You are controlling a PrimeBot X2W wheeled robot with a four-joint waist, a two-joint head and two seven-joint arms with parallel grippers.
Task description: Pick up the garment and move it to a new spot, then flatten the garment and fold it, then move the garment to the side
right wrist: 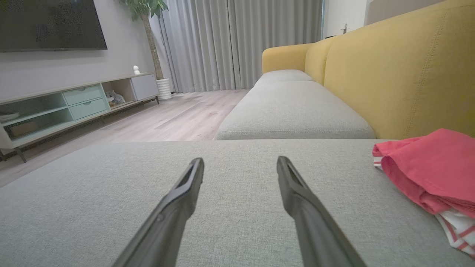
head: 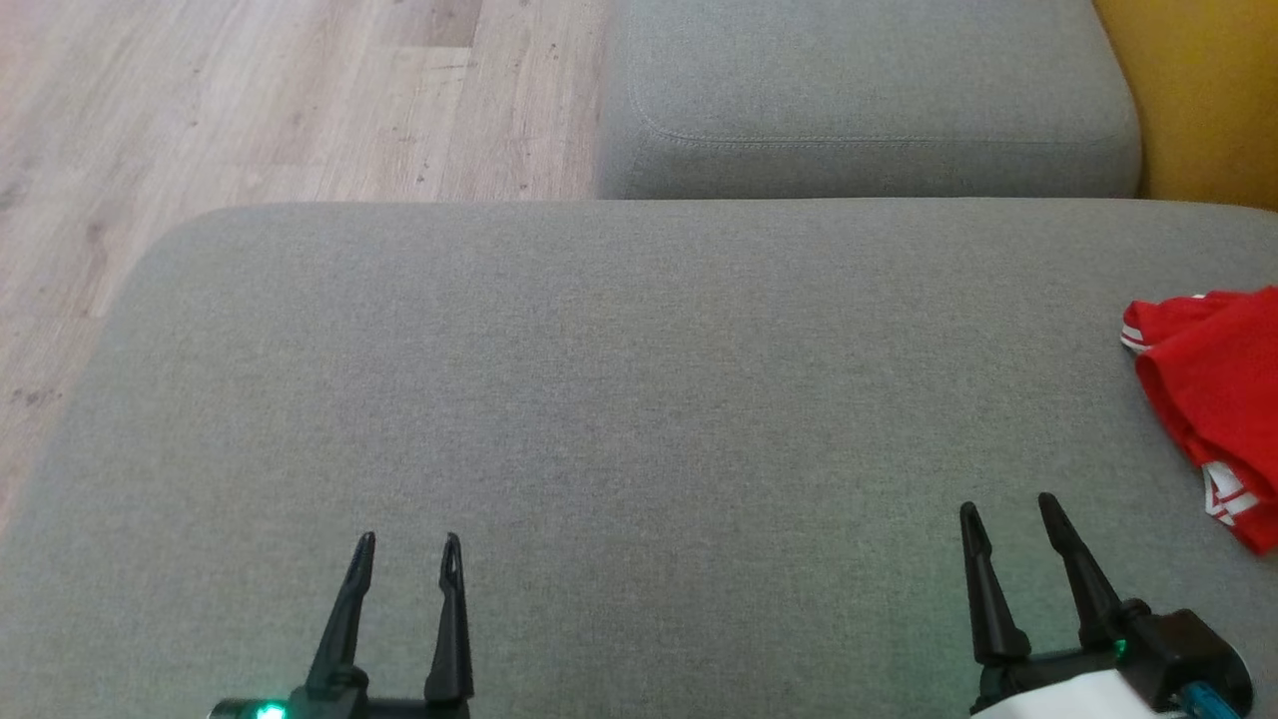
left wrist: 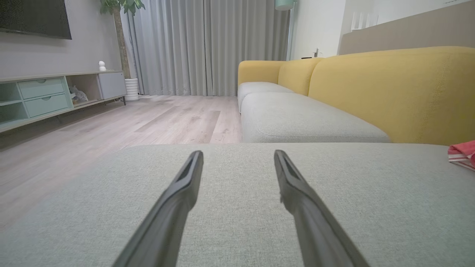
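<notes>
A red garment (head: 1213, 384) with white striped trim lies bunched at the right edge of the grey sofa cushion (head: 619, 399); part of it runs out of the head view. It also shows as a red heap (right wrist: 430, 170) in the right wrist view and as a small red corner (left wrist: 462, 152) in the left wrist view. My right gripper (head: 1010, 507) hovers open over the cushion, left of and nearer than the garment, apart from it. My left gripper (head: 411, 539) is open over the cushion at the lower left, holding nothing.
A second grey seat cushion (head: 859, 100) lies beyond the near one, with the yellow sofa back (right wrist: 400, 70) along the right. Wooden floor (head: 250, 100) lies past the cushion's left edge. A low TV cabinet (left wrist: 55, 96), a potted plant and curtains stand far off.
</notes>
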